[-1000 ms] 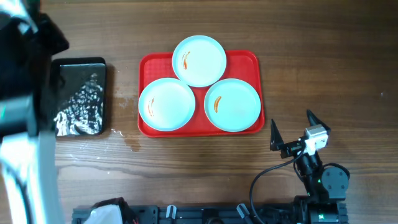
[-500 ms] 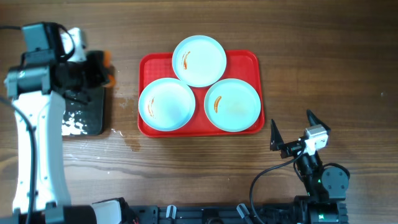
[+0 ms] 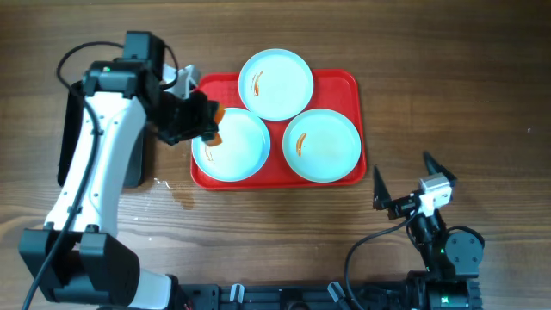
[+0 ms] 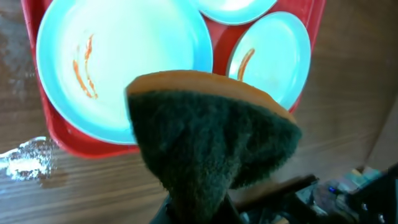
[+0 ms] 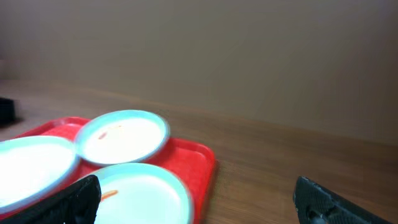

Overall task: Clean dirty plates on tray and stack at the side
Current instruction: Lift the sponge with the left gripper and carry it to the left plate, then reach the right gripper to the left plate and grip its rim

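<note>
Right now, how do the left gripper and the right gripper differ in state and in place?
The left gripper is shut on a sponge; the right gripper is open and empty. The left gripper is over the left plate on the red tray; the right gripper is off the tray, over the table. Both are dark two-finger grippers.

Orange-smeared pale-blue plates (image 3: 327,151), red tray (image 3: 344,84)

No legible txt, labels or nos. on anything here.
</note>
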Controlling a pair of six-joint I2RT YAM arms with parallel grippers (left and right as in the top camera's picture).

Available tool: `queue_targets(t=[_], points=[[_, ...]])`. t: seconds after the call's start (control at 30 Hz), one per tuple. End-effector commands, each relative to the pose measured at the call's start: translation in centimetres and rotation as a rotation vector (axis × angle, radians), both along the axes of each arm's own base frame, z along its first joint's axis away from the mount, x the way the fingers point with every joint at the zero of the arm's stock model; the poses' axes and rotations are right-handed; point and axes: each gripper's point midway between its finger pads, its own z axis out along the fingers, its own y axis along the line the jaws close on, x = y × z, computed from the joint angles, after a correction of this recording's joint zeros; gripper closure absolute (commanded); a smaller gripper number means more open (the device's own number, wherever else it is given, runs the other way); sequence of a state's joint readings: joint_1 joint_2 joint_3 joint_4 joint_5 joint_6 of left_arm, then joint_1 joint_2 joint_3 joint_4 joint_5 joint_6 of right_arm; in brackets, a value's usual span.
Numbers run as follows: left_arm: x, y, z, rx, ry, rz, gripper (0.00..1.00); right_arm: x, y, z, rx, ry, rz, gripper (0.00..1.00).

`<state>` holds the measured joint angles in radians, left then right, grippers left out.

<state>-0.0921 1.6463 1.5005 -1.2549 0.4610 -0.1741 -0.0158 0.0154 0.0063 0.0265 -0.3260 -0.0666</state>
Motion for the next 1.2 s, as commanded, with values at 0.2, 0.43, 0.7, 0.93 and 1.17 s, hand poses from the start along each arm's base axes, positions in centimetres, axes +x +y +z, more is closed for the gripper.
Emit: queue_targets(t=[0.2,0.43,0.7,0.93,1.17], points=[[1.8,1.1,-4.2,0.191,0.046,0.189,0.96,-5.8,8.4,-0.3,0.684,0.493,0.573,0.00],[1.4,1.1,-5.7,0.195,0.062,0.186,0.96,-5.7,7.0,7.3,1.029,0.379,0.616,0.00],[1.3,1.2,-6.4,0.196,0.064,0.186,0.95,-5.3,7.6,16.8,0.689,0.228,0.607,0.00],[1.2,1.2,-6.6,0.198,0.064,0.179,0.93,2.2,7.9,16.9,0.275,0.734,0.460,0.00],[1.4,1.2,-6.6,0.196,0.056,0.180,0.92,8.1,11.2,17.6,0.186,0.984,0.342,0.00]])
